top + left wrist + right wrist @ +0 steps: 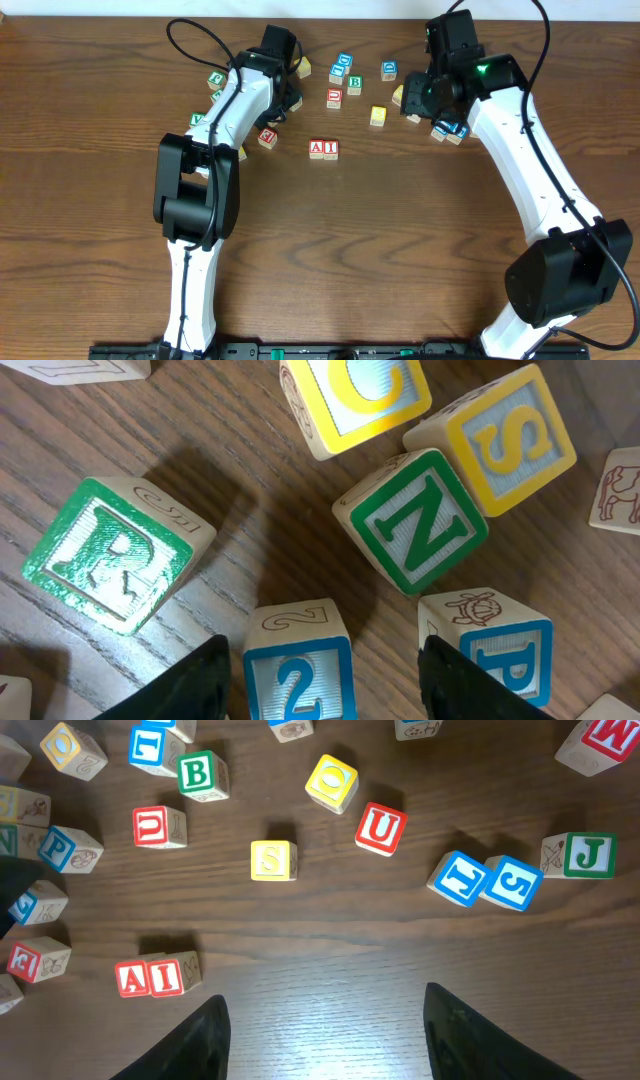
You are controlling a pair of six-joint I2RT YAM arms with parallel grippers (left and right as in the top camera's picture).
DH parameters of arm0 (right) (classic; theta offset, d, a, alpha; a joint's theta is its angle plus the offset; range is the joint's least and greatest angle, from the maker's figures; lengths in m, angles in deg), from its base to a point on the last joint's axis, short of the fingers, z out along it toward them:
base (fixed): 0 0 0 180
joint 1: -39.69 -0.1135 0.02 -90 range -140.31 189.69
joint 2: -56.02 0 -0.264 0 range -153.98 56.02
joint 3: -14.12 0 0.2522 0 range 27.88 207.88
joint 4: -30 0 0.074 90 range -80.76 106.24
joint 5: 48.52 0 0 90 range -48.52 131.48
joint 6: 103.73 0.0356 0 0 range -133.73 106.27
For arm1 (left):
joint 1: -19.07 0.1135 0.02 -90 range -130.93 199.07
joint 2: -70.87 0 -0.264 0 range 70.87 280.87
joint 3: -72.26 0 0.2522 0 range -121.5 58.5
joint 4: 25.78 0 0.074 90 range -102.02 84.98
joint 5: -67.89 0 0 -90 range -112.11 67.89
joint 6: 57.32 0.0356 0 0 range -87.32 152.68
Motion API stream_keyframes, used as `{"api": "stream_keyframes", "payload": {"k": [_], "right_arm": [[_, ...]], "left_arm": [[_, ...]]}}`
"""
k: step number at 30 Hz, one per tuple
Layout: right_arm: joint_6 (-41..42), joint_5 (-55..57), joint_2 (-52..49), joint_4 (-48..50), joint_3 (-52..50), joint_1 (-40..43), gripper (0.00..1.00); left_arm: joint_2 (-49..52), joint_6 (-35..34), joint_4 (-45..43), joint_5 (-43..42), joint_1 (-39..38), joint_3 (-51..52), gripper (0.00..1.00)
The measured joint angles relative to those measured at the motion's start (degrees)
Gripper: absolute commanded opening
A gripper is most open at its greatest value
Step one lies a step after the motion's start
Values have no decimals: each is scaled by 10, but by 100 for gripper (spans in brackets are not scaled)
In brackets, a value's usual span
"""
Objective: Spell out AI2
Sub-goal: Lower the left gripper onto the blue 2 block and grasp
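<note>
Sitting between the spread left jaws, untouched, is the 2 cube (297, 685); right jaws gape empty.

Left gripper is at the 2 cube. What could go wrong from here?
The left gripper, open, straddles the 2 cube, but the blue P cube sits right by one finger; closing may catch or shove it. The green N cube is close too and could get knocked on the lift.
</note>
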Motion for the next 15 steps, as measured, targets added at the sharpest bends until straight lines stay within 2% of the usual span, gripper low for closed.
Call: {"api": "stream_keyframes", "payload": {"k": [6,10,15], "right_arm": [[0,0,0,0,0,0,57],[0,0,0,0,0,0,58],[0,2,0,0,0,0,58]], "left_arm": [[2,0,0,0,0,0,52],[3,1,0,0,0,0,41],[3,0,4,0,0,0,39]]}}
